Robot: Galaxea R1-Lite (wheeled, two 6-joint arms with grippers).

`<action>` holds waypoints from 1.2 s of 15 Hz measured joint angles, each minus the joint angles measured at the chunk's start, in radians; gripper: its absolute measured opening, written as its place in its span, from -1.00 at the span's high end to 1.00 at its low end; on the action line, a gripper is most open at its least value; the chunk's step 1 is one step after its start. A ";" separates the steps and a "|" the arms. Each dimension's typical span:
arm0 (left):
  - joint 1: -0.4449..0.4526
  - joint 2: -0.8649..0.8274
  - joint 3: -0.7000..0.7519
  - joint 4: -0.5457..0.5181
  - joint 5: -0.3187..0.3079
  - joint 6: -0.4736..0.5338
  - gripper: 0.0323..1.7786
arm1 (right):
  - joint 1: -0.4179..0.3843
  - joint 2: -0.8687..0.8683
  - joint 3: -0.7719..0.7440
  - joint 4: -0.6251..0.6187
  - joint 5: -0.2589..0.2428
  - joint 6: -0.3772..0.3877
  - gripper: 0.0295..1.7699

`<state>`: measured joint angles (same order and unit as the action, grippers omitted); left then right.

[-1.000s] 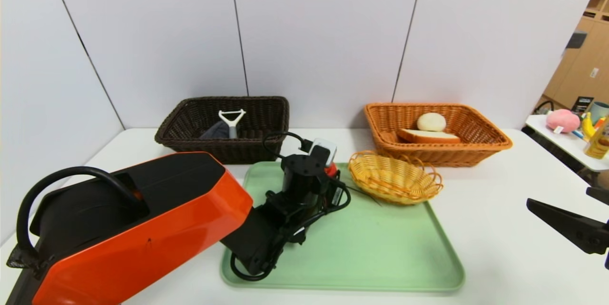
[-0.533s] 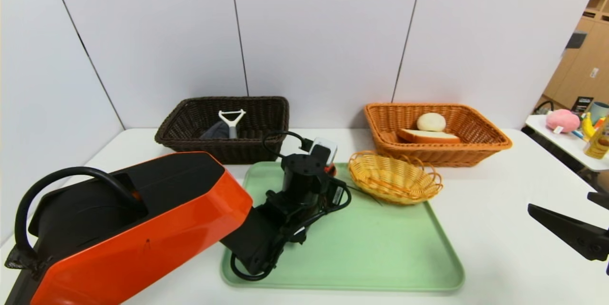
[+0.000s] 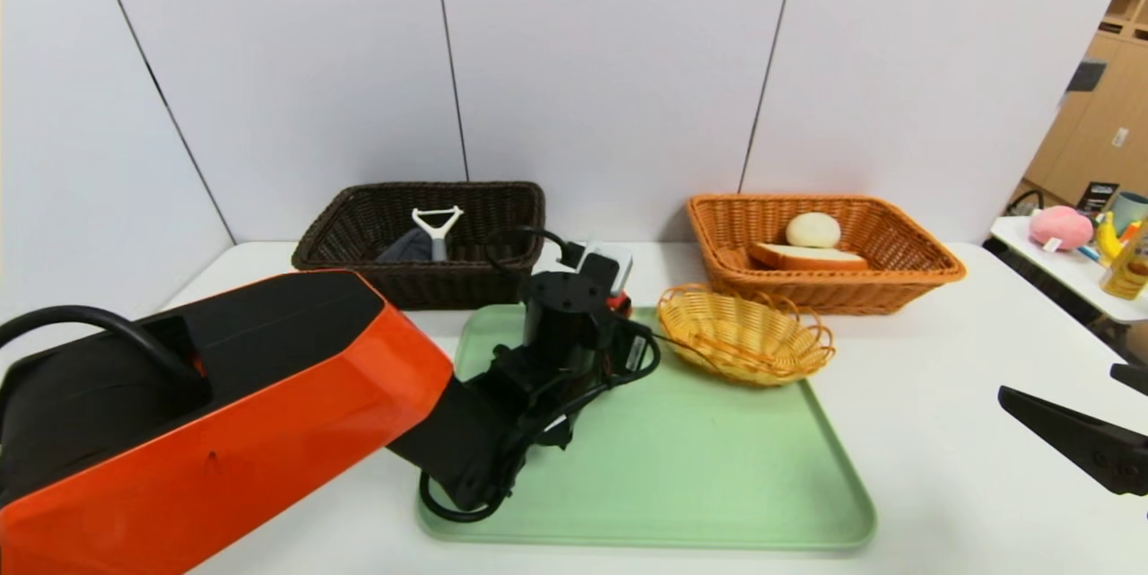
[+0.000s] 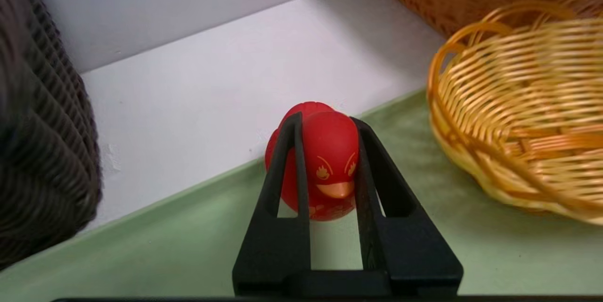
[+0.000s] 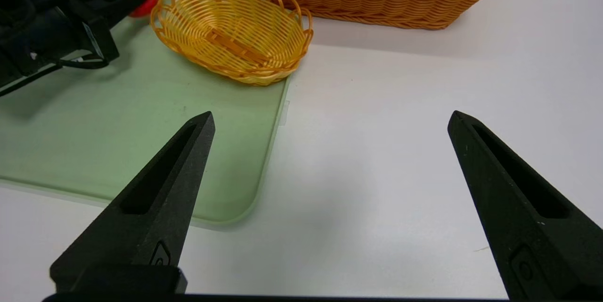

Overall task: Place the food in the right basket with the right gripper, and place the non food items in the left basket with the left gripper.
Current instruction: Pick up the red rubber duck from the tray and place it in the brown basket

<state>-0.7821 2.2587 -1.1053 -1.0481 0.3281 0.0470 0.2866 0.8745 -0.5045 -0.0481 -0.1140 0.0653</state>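
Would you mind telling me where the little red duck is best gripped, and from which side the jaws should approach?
Grip the red duck across its rounded head, one finger on each flank, coming in level from the front, facing its beak. The smooth round head gives two opposing sides. The left gripper already holds it this way above the green tray.

Left gripper [image 4: 325, 151] reaches level over the tray's far edge, fingers clamped (narrow gap); right gripper [image 5: 330, 123] hangs wide-spread.
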 joint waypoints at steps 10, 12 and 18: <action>0.127 -0.354 -0.142 0.363 -0.005 -0.010 0.68 | 0.000 0.017 0.003 -0.002 -0.005 0.015 -0.93; 0.215 -0.390 -0.179 0.451 -0.018 -0.011 0.68 | -0.001 0.022 0.003 0.000 -0.004 0.016 -0.93; 0.388 -0.399 -0.224 0.697 -0.135 -0.114 0.68 | -0.002 0.047 -0.031 0.024 -0.001 0.013 -0.93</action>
<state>-0.3945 1.8594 -1.3291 -0.3515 0.1932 -0.0672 0.2847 0.9217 -0.5357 -0.0238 -0.1153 0.0779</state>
